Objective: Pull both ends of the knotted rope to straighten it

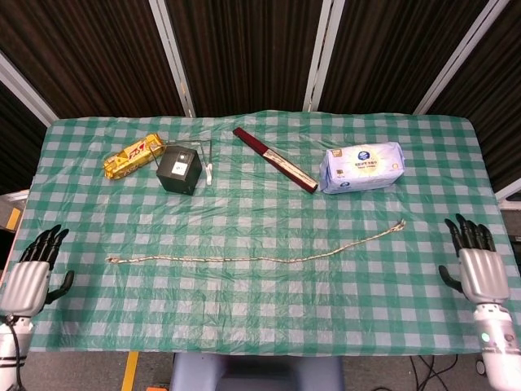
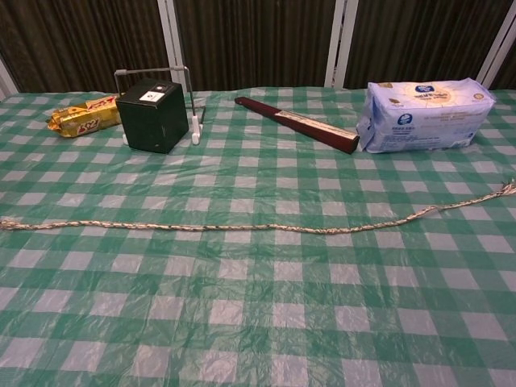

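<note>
No lettering can be made out. The tissue pack (image 2: 425, 114) carries a blue round logo, the yellow snack packet (image 2: 83, 114) red print, and the black box (image 2: 153, 115) a white label, all too small to read.

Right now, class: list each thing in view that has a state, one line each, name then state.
rope: unknotted, lying loose on the tablecloth, right end curving up
left hand: open, off the rope
right hand: open, off the rope
tissue pack: sealed, lying flat
snack packet: closed
</note>
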